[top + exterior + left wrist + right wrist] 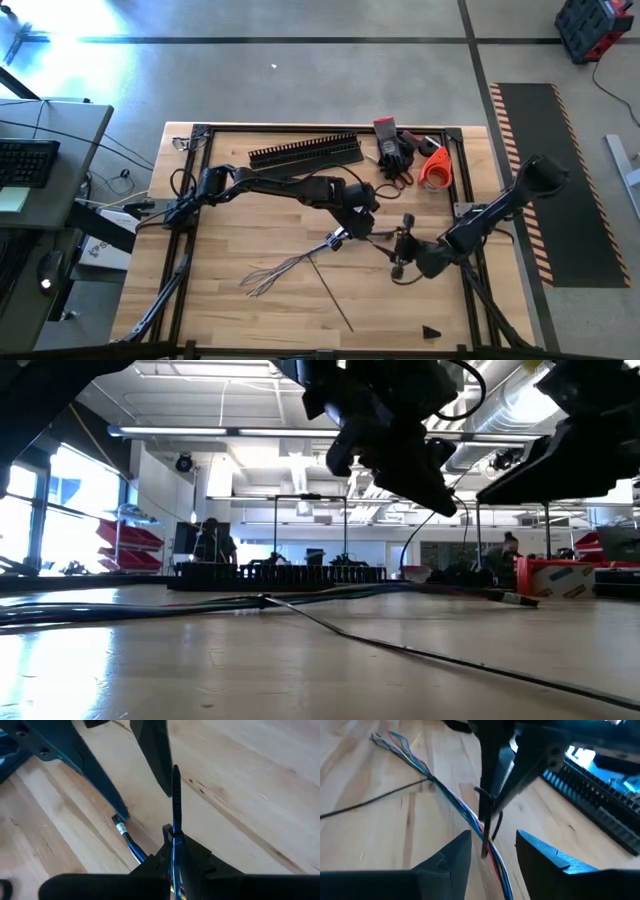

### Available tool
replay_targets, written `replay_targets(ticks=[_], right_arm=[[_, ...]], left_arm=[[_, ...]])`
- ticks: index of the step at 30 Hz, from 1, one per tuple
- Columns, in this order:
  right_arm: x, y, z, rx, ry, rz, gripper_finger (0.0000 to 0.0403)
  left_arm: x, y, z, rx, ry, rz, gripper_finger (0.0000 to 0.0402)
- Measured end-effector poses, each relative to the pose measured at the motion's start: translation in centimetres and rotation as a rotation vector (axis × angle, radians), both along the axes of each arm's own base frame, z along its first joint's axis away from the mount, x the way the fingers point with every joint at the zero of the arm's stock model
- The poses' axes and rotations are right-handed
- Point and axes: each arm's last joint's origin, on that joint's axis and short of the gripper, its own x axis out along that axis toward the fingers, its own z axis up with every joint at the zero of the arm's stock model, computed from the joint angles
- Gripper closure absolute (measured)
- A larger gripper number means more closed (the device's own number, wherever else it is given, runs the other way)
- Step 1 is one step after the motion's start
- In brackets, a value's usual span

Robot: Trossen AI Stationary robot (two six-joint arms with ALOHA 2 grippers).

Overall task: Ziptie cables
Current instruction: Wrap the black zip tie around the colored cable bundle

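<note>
L arm: I have it stretched across to mid-table, left gripper (337,238) pinched closed | R arm: I have it angled inward, right gripper (492,851) fingers apart

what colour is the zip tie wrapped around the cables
Black. The zip tie around the cables shows best in the right wrist view.

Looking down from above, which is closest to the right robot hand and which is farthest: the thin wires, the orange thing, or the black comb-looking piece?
From the right gripper:
1. The cables, nearest, running from beside it out toward the table's left front.
2. The orange object, next, near the table's back right edge.
3. The black slotted duct, farthest, along the back edge toward the left.
</note>
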Motion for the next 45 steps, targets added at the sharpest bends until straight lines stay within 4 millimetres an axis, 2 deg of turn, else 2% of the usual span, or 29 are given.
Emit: replay_targets(ticks=[8, 12, 19, 29, 33, 45], right_arm=[[0.5, -0.3, 0.2, 0.041, -0.034, -0.023, 0.0264], [0.8, -0.4, 0.3, 0.04, -0.022, 0.021, 0.0265], [0.8, -0.3, 0.3, 0.003, -0.003, 0.073, 0.0265], [1.9, 0.1, -1.3, -0.058, -0.01, 0.065, 0.0267], [2.0, 0.2, -1.5, -0.075, -0.024, 0.035, 0.0288], [2.1, 0.4, -1.1, -0.099, -0.04, 0.069, 0.0394]], left_arm=[[0.2, 0.1, -0.9, -0.006, 0.02, 0.008, 0.0401], [0.4, 0.1, -1.8, -0.006, 0.038, 0.008, 0.0402], [0.4, 0.1, -1.9, -0.004, 0.045, 0.019, 0.0401], [0.4, 0.1, -1.9, -0.015, 0.051, 0.037, 0.0401], [0.3, 0.1, -1.9, -0.015, 0.055, 0.037, 0.0401], [0.3, 0.1, -1.9, -0.025, 0.061, 0.049, 0.0401]])
